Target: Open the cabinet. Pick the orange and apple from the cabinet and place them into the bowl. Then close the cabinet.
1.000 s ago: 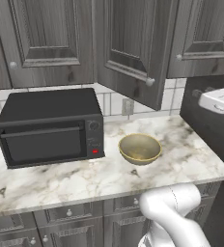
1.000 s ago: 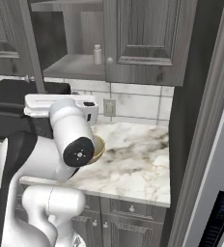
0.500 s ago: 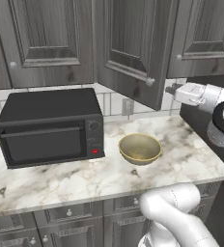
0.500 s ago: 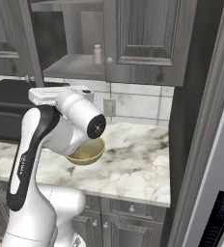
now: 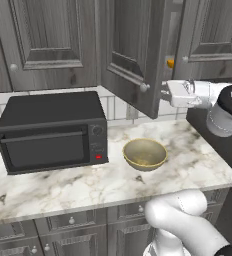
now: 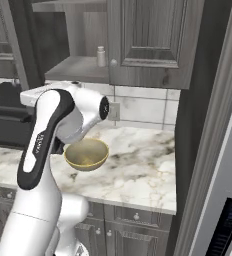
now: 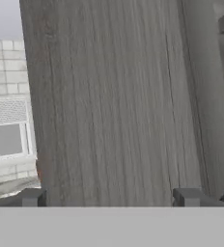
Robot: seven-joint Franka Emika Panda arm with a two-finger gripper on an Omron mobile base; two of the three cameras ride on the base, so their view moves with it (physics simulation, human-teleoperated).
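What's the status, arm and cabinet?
Gripper open, empty, facing the swung-out cabinet door. Orange on the shelf. Bowl empty. No door stands between hand and fruit.

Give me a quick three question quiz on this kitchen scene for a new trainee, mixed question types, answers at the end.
1. True or false: the left cabinet door stands open.
2. What sits on the counter left of the bowl?
3. Multiple choice: the gripper is A) open, holding nothing, B) shut on the orange, C) shut on the bowl.

Key: 1 true. 2 the toaster oven. 3 A.
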